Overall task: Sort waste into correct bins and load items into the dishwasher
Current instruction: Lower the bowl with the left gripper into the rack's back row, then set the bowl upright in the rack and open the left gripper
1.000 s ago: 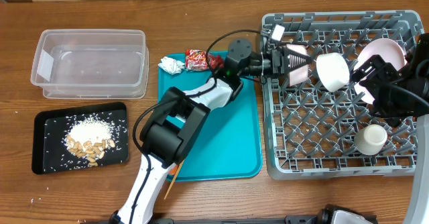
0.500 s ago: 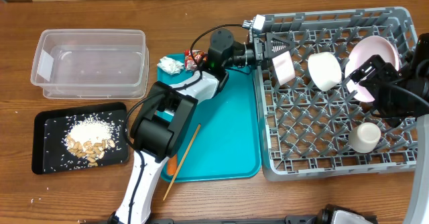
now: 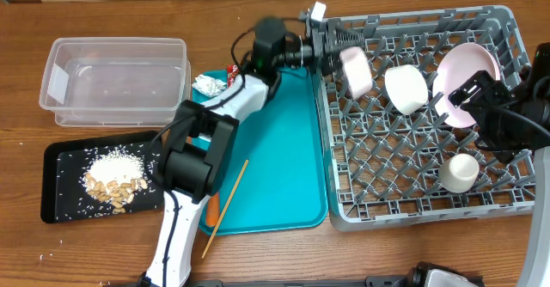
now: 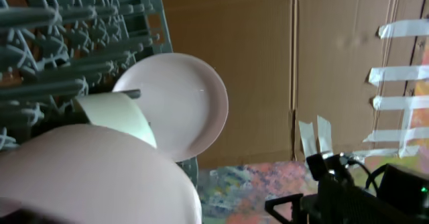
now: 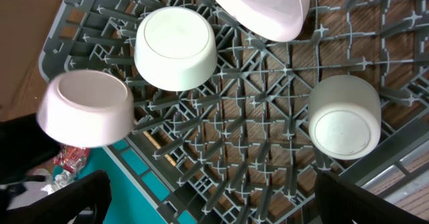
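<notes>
My left gripper (image 3: 337, 42) reaches over the left rim of the grey dishwasher rack (image 3: 387, 184), blurred. A light pink bowl (image 3: 355, 70) tilts right against it. The same bowl (image 4: 87, 177) fills the left wrist view's lower left and hides the jaws. A second bowl (image 3: 406, 88), the plate (image 3: 467, 72) and a cup (image 3: 455, 171) stand in the rack. My right gripper (image 5: 211, 184) hangs open above the rack's grid, near the plate, holding nothing. The tissue (image 3: 209, 84) and the red wrapper (image 3: 232, 70) lie by the teal tray's far corner. A chopstick (image 3: 225, 205) and the carrot (image 3: 211, 210) lie at its near left edge.
The clear tub (image 3: 116, 76) stands at the far left, and the black tray (image 3: 64, 162) with nut scraps (image 3: 112, 184) in front of it. The teal tray (image 3: 284, 167) lies between them and the rack. My left arm crosses the tray's left side.
The left arm has swung left and toward the table's far edge with the bowl beside it. The rack and its dishes slid left. The chopstick has stayed in view.
</notes>
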Robot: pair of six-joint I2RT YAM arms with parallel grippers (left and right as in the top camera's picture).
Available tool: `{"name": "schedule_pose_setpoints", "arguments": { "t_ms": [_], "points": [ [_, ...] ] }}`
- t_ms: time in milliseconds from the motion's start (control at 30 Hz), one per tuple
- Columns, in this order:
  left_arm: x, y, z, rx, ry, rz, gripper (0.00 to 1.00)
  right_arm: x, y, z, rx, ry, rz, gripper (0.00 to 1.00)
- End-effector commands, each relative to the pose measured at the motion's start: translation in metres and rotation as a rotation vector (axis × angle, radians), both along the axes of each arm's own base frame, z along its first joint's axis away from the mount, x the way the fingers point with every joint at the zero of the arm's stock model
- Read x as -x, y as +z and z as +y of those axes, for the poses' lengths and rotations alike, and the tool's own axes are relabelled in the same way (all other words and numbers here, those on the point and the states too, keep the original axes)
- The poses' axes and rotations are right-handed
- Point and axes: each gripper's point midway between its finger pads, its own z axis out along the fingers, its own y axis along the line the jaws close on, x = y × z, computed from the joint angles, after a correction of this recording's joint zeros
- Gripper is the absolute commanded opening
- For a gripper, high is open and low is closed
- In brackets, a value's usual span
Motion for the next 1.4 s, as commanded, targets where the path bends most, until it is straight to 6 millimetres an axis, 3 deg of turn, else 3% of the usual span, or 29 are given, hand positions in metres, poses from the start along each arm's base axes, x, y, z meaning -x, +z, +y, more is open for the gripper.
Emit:
{"name": "schedule_pose_setpoints", "arguments": {
  "t_ms": [0, 233, 400, 500, 667, 800, 933, 1067, 1100, 1133, 1200, 1267, 1367],
  "points": [
    [-0.005, 0.017, -0.001, -0.015, -0.025, -0.026, 1.00, 0.000, 0.005, -0.003, 0.013, -0.008, -0.012, 1.00],
    [-0.004, -0.016, -0.001, -0.128, -0.024, 0.222, 1.00, 0.002, 0.004, -0.006, 0.033, -0.015, -0.001, 1.00],
    [0.000, -0.035, 0.005, -0.186, -0.024, 0.278, 1.00, 0.003, 0.004, -0.008, 0.044, -0.020, 0.005, 1.00],
    [-0.002, -0.037, 0.009, -0.192, -0.020, 0.268, 1.00, 0.003, 0.004, -0.009, 0.050, -0.023, 0.005, 1.00],
    [-0.008, -0.010, 0.009, -0.184, -0.002, 0.099, 1.00, 0.003, 0.004, -0.010, 0.052, -0.024, 0.003, 1.00],
    [-0.010, 0.023, 0.001, -0.180, 0.008, -0.180, 1.00, 0.002, 0.004, -0.010, 0.052, -0.024, 0.001, 1.00],
    [-0.005, 0.049, -0.010, -0.149, -0.018, -0.332, 1.00, 0.003, 0.004, -0.010, 0.052, -0.024, 0.001, 1.00],
    [0.004, 0.089, -0.010, -0.034, -0.062, -0.524, 1.00, 0.003, 0.003, -0.010, 0.051, -0.023, 0.006, 1.00],
    [0.005, 0.099, -0.009, -0.008, -0.057, -0.582, 0.90, 0.003, 0.004, -0.010, 0.051, -0.024, 0.005, 1.00],
    [0.004, 0.106, -0.007, 0.008, -0.046, -0.624, 0.71, 0.003, 0.004, -0.010, 0.051, -0.024, 0.005, 1.00],
    [-0.002, 0.108, -0.005, 0.008, -0.017, -0.637, 0.49, 0.003, 0.004, -0.010, 0.051, -0.024, 0.005, 1.00],
    [-0.006, 0.104, -0.005, -0.009, 0.001, -0.613, 0.45, 0.003, 0.004, -0.010, 0.051, -0.024, 0.004, 1.00],
    [-0.008, 0.088, -0.008, -0.060, 0.005, -0.594, 0.31, 0.003, 0.004, -0.010, 0.051, -0.024, 0.005, 1.00]
  ]
}}
